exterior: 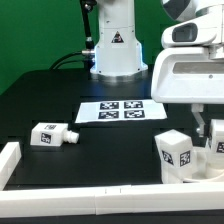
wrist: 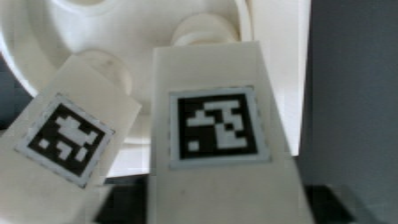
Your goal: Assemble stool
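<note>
In the wrist view an upright white stool leg (wrist: 217, 90) with a square tag stands between my gripper (wrist: 217, 206) and its dark fingers (wrist: 128, 200). I cannot make out whether the pads still press it. A second tagged leg (wrist: 75, 120) leans beside it. Both rise from the round white seat (wrist: 107, 25) behind them. In the exterior view my gripper (exterior: 207, 135) hangs at the right over the tagged legs (exterior: 175, 152). Another loose leg (exterior: 50, 134) lies on the black table at the exterior view's left.
The marker board (exterior: 116, 110) lies flat mid-table in front of the robot base (exterior: 115, 50). A white border rail (exterior: 12, 160) runs along the exterior view's left and near edges. The table is black.
</note>
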You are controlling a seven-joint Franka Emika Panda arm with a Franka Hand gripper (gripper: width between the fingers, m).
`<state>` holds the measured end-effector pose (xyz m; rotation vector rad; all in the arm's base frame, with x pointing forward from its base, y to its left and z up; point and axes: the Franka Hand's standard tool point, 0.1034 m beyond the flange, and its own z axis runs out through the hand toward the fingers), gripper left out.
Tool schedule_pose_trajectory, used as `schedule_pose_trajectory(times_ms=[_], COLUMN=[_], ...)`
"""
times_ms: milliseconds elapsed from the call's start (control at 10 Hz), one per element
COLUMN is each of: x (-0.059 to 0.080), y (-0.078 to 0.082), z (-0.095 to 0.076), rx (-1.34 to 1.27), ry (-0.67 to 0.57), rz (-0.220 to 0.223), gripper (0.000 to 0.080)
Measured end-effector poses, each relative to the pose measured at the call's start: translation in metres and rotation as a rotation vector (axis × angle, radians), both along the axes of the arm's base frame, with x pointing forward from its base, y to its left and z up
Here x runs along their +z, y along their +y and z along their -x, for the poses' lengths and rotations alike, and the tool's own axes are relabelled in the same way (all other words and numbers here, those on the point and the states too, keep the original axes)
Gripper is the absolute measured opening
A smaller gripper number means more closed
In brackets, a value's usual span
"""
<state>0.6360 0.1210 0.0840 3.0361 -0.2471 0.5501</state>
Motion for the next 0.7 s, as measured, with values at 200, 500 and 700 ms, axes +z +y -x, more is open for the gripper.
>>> schedule_pose_trajectory(times_ms=[200,500,700], x=[0.000,0.014,0.017], y=[-0.003,-0.011,-0.014], z=[0.002,-0.006,-0.012], rx=[-0.013,-0.111,-0.188], ry=[0.036,0.126,0.225], rz=[0.001,-0.051,-0.102], gripper=[0.0544,0.0644,0.0649])
